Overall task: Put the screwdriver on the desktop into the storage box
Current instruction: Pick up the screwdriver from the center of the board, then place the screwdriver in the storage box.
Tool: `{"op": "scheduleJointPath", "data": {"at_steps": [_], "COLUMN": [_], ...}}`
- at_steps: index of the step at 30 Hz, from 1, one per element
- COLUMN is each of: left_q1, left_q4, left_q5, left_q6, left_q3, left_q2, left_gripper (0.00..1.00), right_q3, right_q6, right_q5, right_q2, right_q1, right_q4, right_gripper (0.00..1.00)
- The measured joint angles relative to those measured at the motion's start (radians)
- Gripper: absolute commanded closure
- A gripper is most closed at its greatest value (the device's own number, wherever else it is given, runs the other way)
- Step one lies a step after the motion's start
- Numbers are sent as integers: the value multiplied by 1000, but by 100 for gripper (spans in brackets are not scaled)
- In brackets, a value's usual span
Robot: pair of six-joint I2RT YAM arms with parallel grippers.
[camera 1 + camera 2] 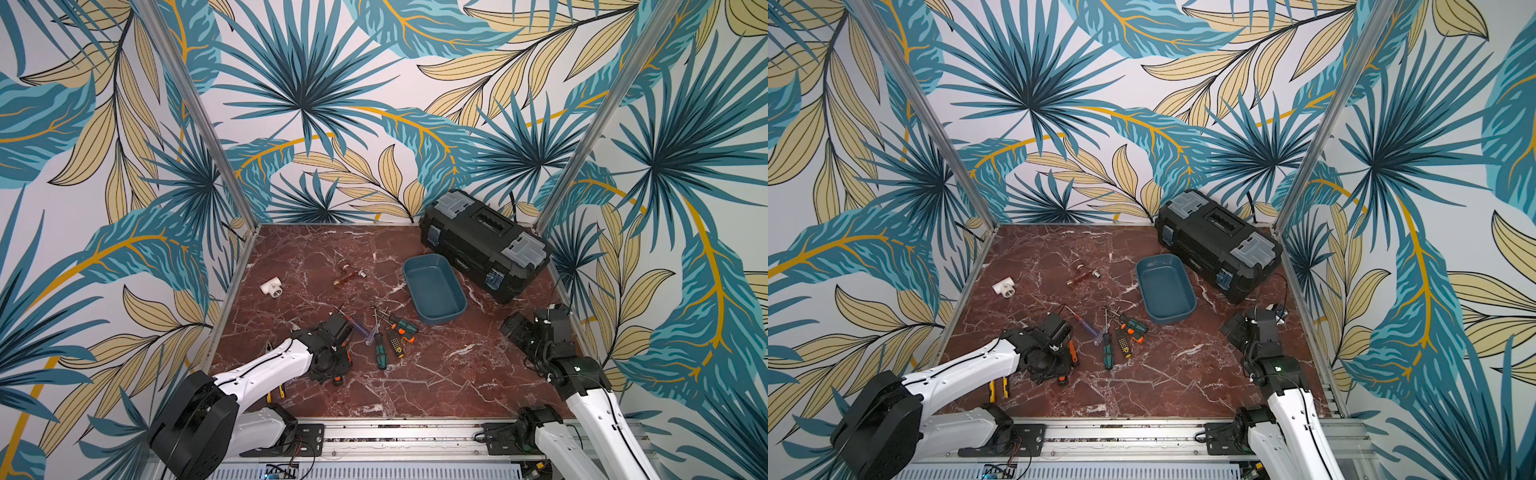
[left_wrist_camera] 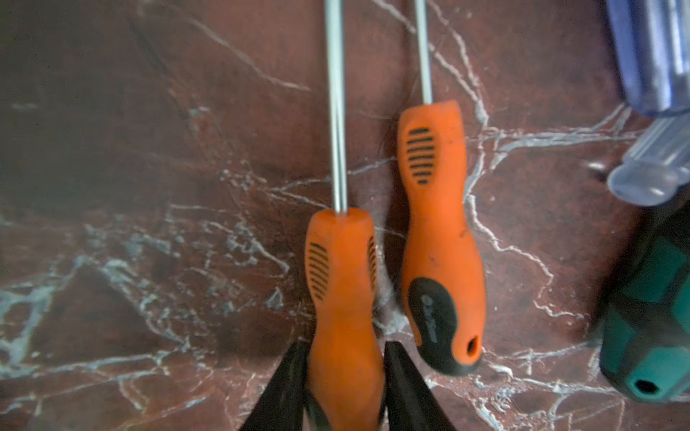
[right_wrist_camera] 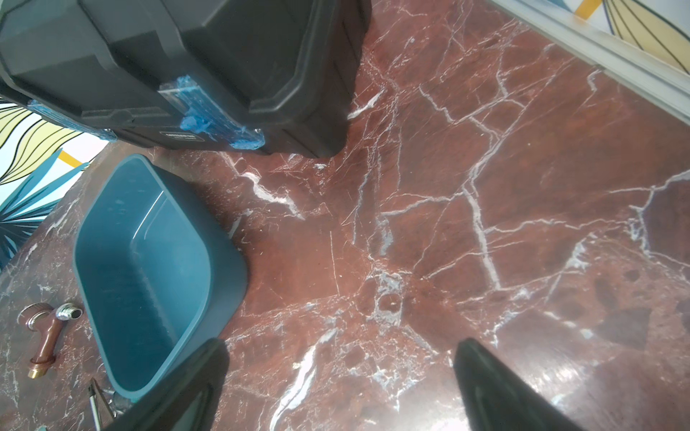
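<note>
Left claw (image 2: 345, 352) around screwdriver (image 2: 341, 268) (box (image 1: 434, 291) apart)

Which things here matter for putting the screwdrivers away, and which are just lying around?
For the job: gripped orange screwdriver, left gripper, loose orange screwdriver, green screwdriver, clear blue screwdriver, storage box.
Lying about: black toolbox, white pipe fitting, brass tap, yellow-handled pliers.

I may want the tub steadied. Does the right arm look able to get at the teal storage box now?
Probably yes: the right gripper, open, hangs over bare desktop near the storage box, nothing lying between them; the black toolbox stands off that path.
</note>
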Motion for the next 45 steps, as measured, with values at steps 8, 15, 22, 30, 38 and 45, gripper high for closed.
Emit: {"op": "scheduleJointPath", "data": {"at_steps": [8,15,22,30,38,45], "left_q1": [-6,-35,-171,-303,-324,-317], "left_q4": [-67,-164,-74,10,-54,-126], "left_q5": [-69,-131,-133,-85,-145,-235], "left_q6": [-2,-2,-10,28,2,-19], "left_q3": [6,202,501,1052,1302,1398], "left_q2": [-63,-153,100,609,895,1025], "left_gripper": [78,78,78,78,82,82], "right_q3": [0,0,20,22,23,23], "right_q6": [0,0,-2,0,1,1], "right_q5": [18,26,37,42,63,68], "right_q2": [-20,-1,19,-30,-72,-97], "right_q1": [0,0,0,0,0,0], "right_q4": [-22,-23,-27,-41,-44,-55], "right_gripper": [0,1,0,1,1,1]}}
